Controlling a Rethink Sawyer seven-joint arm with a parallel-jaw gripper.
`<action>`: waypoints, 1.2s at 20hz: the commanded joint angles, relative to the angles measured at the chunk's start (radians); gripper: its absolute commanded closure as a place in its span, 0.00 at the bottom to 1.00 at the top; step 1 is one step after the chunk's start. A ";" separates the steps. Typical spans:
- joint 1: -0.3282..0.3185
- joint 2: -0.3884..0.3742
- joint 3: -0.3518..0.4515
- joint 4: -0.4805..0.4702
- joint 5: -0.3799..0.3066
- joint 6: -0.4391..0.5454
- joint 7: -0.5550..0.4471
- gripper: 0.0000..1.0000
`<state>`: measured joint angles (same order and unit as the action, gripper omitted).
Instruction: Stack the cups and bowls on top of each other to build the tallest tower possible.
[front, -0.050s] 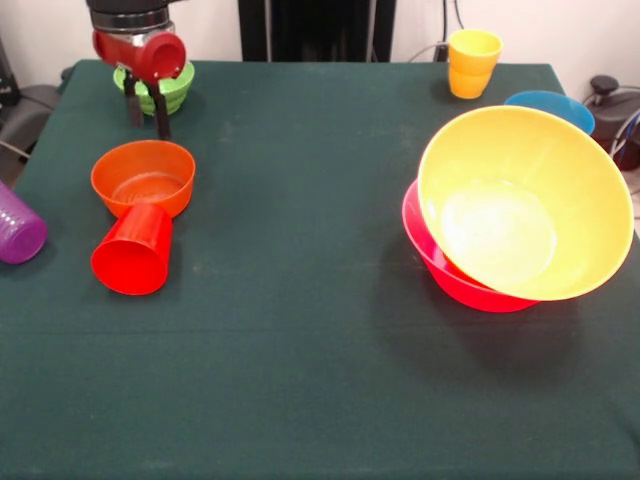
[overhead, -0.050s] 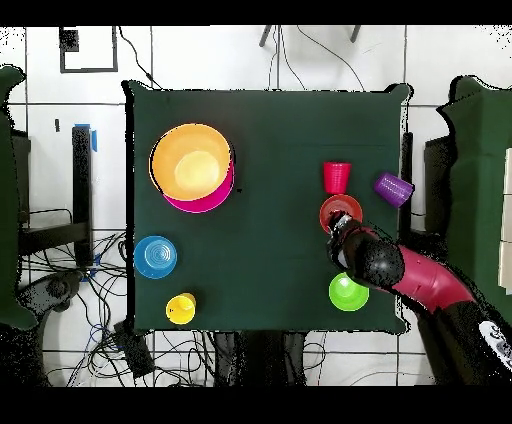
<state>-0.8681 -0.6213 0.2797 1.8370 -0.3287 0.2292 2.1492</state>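
The gripper (front, -0.050s: 147, 112) hangs just behind the small orange plastic bowl (front, -0.050s: 143, 176), its 2 dark fingers slightly apart and holding nothing, in front of the small green bowl (front, -0.050s: 160, 90). A red plastic cup (front, -0.050s: 133, 250) lies on its side touching the orange bowl; a purple cup (front, -0.050s: 18, 228) lies at the green-clothed counter (front, -0.050s: 300, 330) edge. Across the counter, the large yellow-orange bowl (front, -0.050s: 525, 205) sits tilted inside the large pink bowl (front, -0.050s: 450, 275), the small blue bowl (front, -0.050s: 553, 104) and a yellow cup (front, -0.050s: 472, 62) behind them.
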 joint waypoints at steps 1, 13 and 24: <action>0.029 0.106 0.127 -0.166 -0.030 0.139 -0.127 0.00; 0.007 0.117 0.155 -0.194 -0.052 0.163 -0.138 0.00; 0.028 0.094 0.167 -0.173 -0.033 0.164 -0.085 0.00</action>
<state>-0.8692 -0.5608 0.3845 1.6993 -0.3303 0.2941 2.1492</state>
